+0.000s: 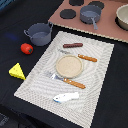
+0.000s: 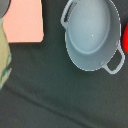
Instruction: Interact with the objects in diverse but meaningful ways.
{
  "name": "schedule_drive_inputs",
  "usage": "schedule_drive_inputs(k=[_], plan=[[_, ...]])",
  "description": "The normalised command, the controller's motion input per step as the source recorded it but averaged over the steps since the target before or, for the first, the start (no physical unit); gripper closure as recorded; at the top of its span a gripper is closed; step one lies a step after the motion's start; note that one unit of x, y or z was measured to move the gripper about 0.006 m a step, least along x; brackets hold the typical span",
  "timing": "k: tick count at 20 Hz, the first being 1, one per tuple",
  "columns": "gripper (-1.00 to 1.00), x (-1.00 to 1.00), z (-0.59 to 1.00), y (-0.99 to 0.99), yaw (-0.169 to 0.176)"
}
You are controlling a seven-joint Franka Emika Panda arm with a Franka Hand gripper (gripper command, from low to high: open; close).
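The grey two-handled pot (image 1: 39,33) stands empty on the black table at the exterior view's left; the wrist view looks straight down into it (image 2: 93,35). The red tomato (image 1: 26,48) lies just beside it and shows as a red sliver in the wrist view (image 2: 125,40). The yellow cheese wedge (image 1: 17,71) lies nearer the front. The brown sausage (image 1: 73,45) and the white-and-blue fish-like piece (image 1: 66,97) lie on the striped placemat (image 1: 95,80). A gripper finger shows at the wrist view's left edge.
A round tan plate (image 1: 68,64) sits mid-mat between an orange-handled knife (image 1: 82,57) and fork (image 1: 67,81). A pink toy stove board (image 1: 100,25) (image 2: 22,21) at the back carries a grey saucepan (image 1: 90,14). A tan bowl (image 1: 122,17) is at the back right.
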Motion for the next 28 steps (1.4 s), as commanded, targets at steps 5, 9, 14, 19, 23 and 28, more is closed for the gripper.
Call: schedule_drive_inputs(k=[5, 9, 14, 19, 23, 28], plan=[[-1.0, 0.0, -0.1, -0.19, 0.008], [-1.0, 0.06, -0.12, -0.46, 0.018], [-1.0, 0.1, -0.07, -0.63, 0.001], [-1.0, 0.01, -0.15, -0.75, 0.0], [-1.0, -0.03, -0.22, -0.81, 0.0], [-1.0, -0.01, -0.18, -0.8, 0.0]])
